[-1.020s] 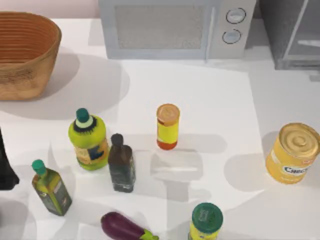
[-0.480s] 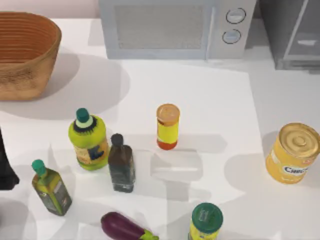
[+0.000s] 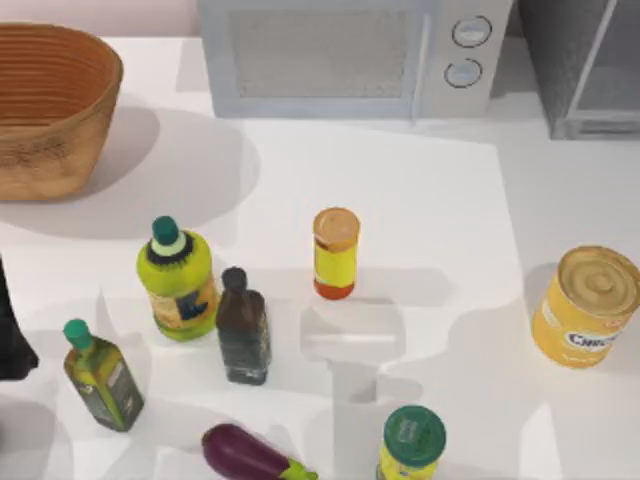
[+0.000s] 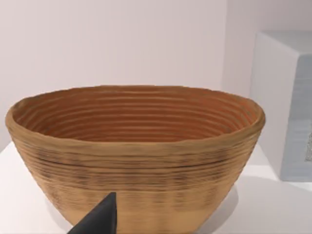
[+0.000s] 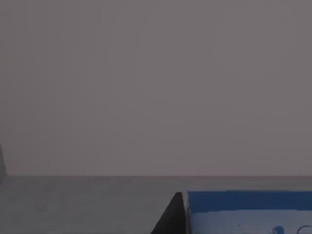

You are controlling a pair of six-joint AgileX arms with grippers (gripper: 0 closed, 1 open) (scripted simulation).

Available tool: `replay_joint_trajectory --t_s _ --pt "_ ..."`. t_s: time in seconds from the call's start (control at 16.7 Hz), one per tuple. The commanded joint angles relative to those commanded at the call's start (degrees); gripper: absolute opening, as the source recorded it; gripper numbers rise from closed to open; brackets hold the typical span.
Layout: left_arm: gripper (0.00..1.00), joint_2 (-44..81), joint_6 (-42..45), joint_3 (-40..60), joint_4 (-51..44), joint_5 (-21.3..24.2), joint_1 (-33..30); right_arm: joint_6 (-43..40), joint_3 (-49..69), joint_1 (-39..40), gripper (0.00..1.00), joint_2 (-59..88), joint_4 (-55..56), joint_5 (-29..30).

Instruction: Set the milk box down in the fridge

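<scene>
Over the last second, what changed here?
The pale patch behind the dark grey fridge's framed door has gone, and the shadow on the white table's front right has widened. The right gripper is beside the blue-topped white milk box, facing a grey wall. The yellow tin can, woven basket and left arm, parked at the left edge, stayed put.

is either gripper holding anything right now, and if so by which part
Apparently yes: the right gripper's dark finger sits against the side of the milk box, near its blue top. The hold itself can't be confirmed.

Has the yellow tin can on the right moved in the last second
No. In the top view the yellow tin can sits at the same spot, just as far from the orange-capped bottle and the microwave.
</scene>
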Motion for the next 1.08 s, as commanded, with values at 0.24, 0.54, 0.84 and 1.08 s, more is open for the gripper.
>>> replay_joint_trajectory --t_s 0.24,0.54,0.84,1.08 --pt "1.0 0.0 0.0 0.0 0.0 0.0 0.0 0.0 7.5 0.7 0.0 2.9 -4.6 0.7" --pt "1.0 0.0 0.0 0.0 0.0 0.0 0.0 0.0 8.3 0.8 0.0 3.2 -5.0 0.8" --pt "1.0 0.0 0.0 0.0 0.0 0.0 0.0 0.0 8.3 0.8 0.38 3.2 -5.0 0.8" --pt "1.0 0.0 0.0 0.0 0.0 0.0 0.0 0.0 8.3 0.8 0.68 3.2 -5.0 0.8"
